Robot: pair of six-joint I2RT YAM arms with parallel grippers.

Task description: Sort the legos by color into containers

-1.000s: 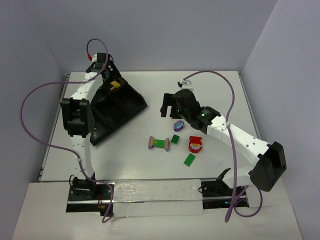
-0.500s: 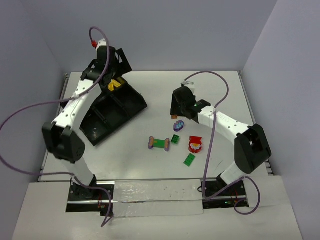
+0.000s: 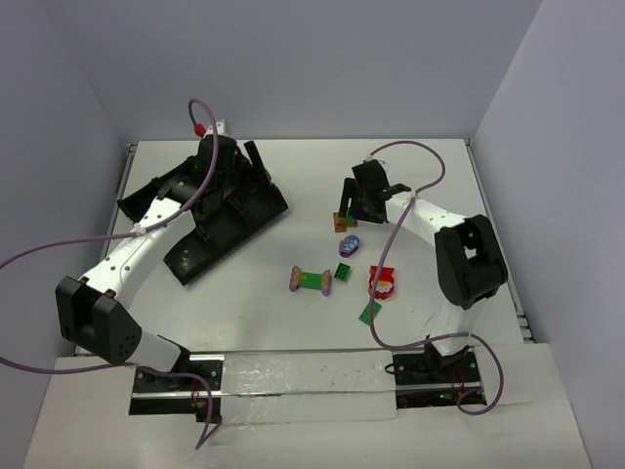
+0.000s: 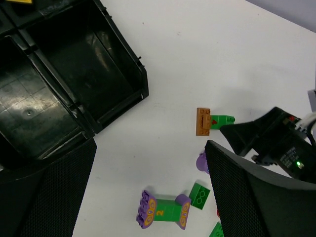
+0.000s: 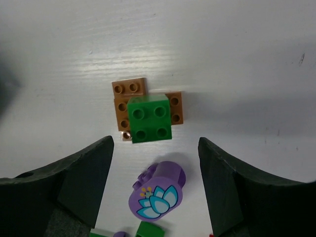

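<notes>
The legos (image 3: 312, 280) lie on the white table (image 3: 293, 166), to the right of the black tray (image 3: 266, 203). The right gripper (image 5: 154, 148) hangs wide open over a green-and-brown brick (image 5: 148, 118) and a purple brick (image 5: 157, 191), holding nothing. The left gripper (image 4: 150, 145) is wide open too, with nothing in it, high above the tray's right corner.

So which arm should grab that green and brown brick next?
Probably the right arm. Its open jaws hang right by the green and brown brick, which sits just ahead of the gap between them. The left arm is farther off, over the black tray.
</notes>
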